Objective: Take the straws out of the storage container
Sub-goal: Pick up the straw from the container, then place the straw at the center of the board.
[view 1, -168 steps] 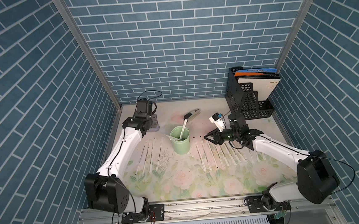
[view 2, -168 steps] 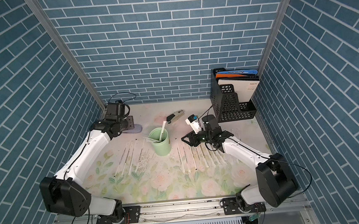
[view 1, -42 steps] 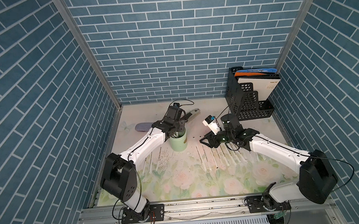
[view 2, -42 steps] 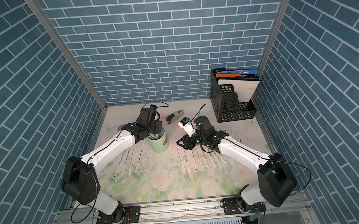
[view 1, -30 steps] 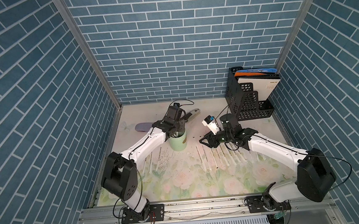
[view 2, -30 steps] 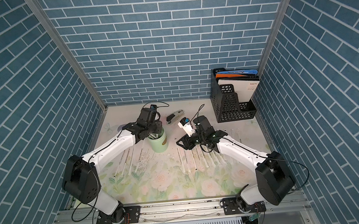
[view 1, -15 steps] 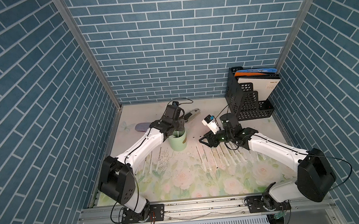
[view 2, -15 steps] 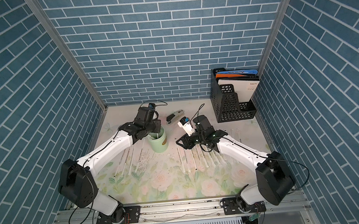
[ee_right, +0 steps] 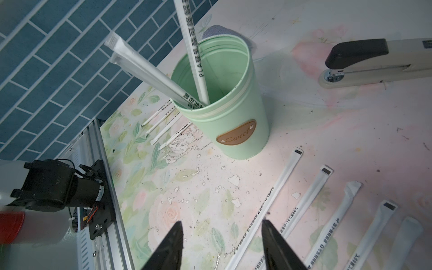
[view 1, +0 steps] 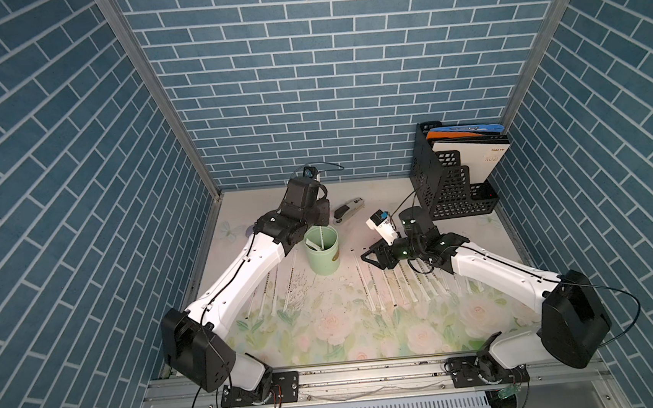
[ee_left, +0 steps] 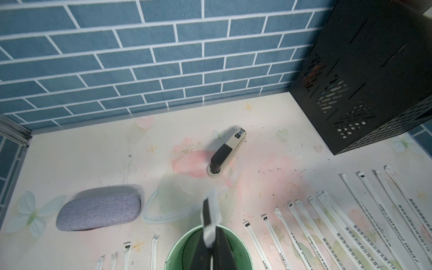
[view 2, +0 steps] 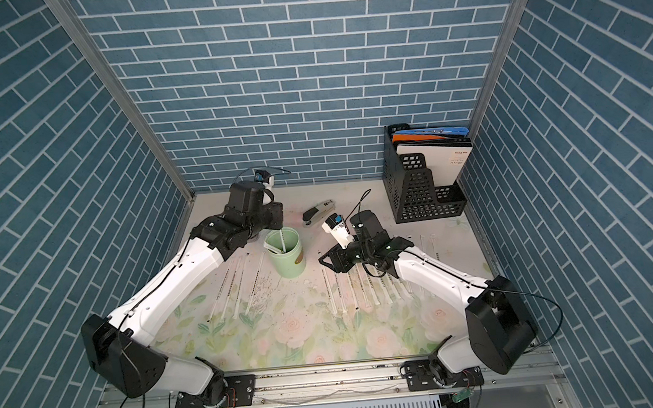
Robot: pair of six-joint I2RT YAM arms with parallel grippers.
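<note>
The storage container, a mint-green cup [view 1: 323,258] with a brown oval label, stands upright at mid-table. My left gripper [view 1: 320,224] hangs just above its rim, shut on one upright straw [ee_right: 193,46] whose lower end is still inside the cup. In the left wrist view the pinched straw [ee_left: 214,210] sticks out past the shut gripper [ee_left: 211,233]. Two more straws lean together on the cup's rim. Several straws [view 1: 272,297] lie on the mat left of the cup, and several more [view 1: 403,286] lie to its right. My right gripper [view 1: 372,255] hovers open and holds nothing right of the cup.
A stapler [view 1: 349,213] lies behind the cup. The black perforated file holder [view 1: 455,187] with folders stands at the back right. A grey fabric case [ee_left: 98,211] lies at the back left, near the wall. Brick walls enclose three sides.
My left arm came from the back left to the cup, and its jaws closed on a straw within the last second. The right arm has barely moved.
</note>
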